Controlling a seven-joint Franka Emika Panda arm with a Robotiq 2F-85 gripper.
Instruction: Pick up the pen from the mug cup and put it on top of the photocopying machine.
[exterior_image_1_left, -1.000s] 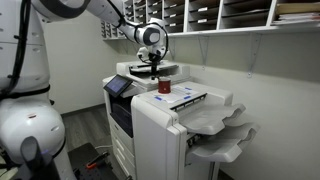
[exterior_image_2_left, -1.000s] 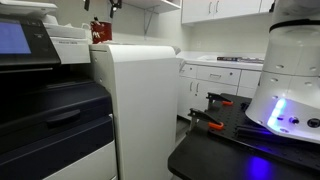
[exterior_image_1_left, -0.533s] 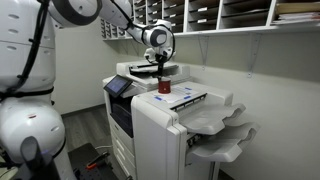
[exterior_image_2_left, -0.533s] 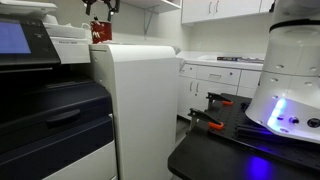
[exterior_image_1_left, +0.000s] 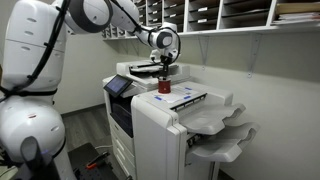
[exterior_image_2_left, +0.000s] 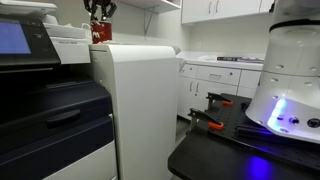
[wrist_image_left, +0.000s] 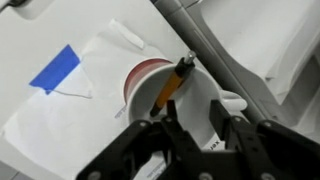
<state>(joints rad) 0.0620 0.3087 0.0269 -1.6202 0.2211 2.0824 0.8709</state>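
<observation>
Here, end effector (wrist_image_left: 200, 135) hovering just above the mug cup (wrist_image_left: 140, 75), jaws apart, holding nothing, pen (wrist_image_left: 172, 85) leaning inside the mug cup, which stands atop the photocopying machine (exterior_image_1_left: 155, 125).

An office copy room: photocopying machine (exterior_image_1_left: 160, 115), wall pigeonhole shelves (exterior_image_1_left: 200, 14), white cabinets (exterior_image_2_left: 225, 10).

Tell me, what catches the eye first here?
The big white photocopying machine fills an exterior view, with a small red mug cup standing on its top. The gripper hangs open just above the mug cup. In the wrist view the pen leans inside it, sticking out over the rim.
</observation>
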